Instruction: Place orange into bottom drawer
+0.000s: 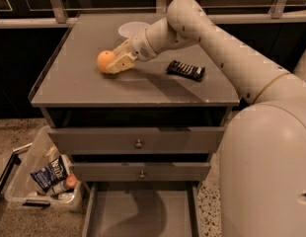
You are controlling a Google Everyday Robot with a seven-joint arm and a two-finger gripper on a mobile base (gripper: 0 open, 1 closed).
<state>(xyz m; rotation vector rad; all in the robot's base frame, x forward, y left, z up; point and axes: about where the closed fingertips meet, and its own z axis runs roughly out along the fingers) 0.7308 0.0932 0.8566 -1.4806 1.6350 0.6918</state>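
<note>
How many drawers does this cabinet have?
3: top drawer just under the cabinet top, middle drawer below it, bottom drawer pulled open lowest. The gripper is at the orange on that top.

On the surface (143,90) the orange (102,61) lies left, the tool (115,63) at its right; bowl (131,28) behind, bar (185,70) right. Drawer (143,216) stands open below, bin (22,184) left.

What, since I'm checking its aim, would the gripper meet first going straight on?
The orange: the gripper, over the cabinet top, points left at it and seems right against it, though depth is unclear.
</note>
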